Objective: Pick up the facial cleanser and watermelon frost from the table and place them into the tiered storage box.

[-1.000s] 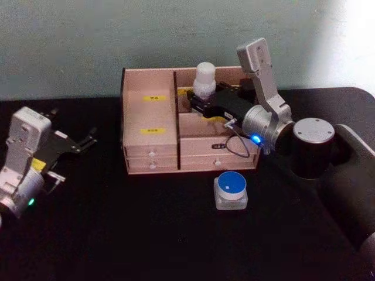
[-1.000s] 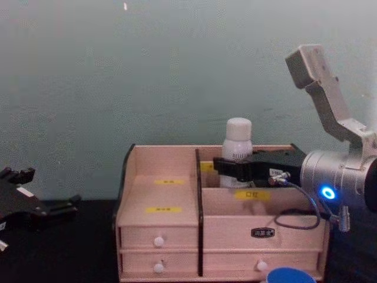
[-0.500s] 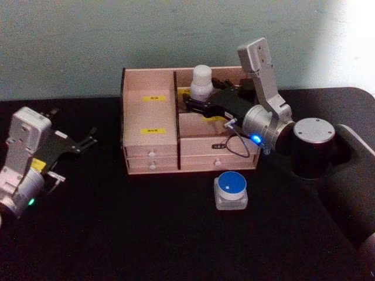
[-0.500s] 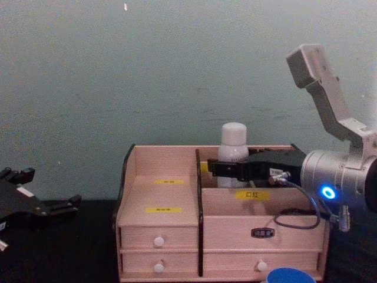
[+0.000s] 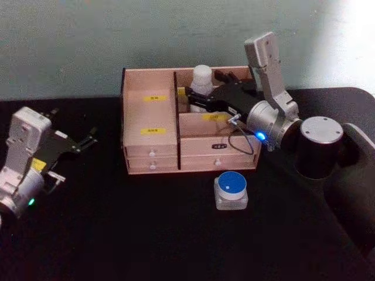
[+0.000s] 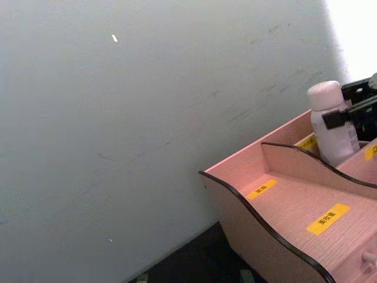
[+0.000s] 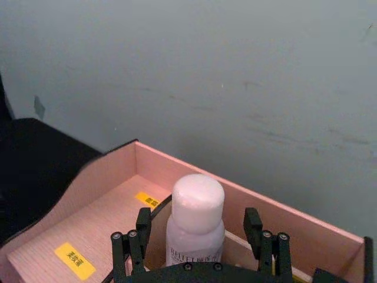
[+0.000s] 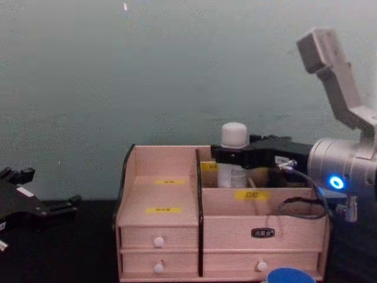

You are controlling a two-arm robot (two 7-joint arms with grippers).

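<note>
Right wrist view: my right gripper straddles the facial cleanser bottle, fingers spread with a gap on each side (released, not gripping). The bottle stands upright in the rear right compartment of the tiered storage box, just beside the centre divider. Step in hand, I judge: back out. To do it well I lift straight up past the cap before pulling away, fingers wide, so nothing clips the bottle or the box wall. The blue-lidded jar (watermelon frost, probably) sits on the table near the box's front right corner, my next pick. My left gripper is parked near the table's left edge.
</note>
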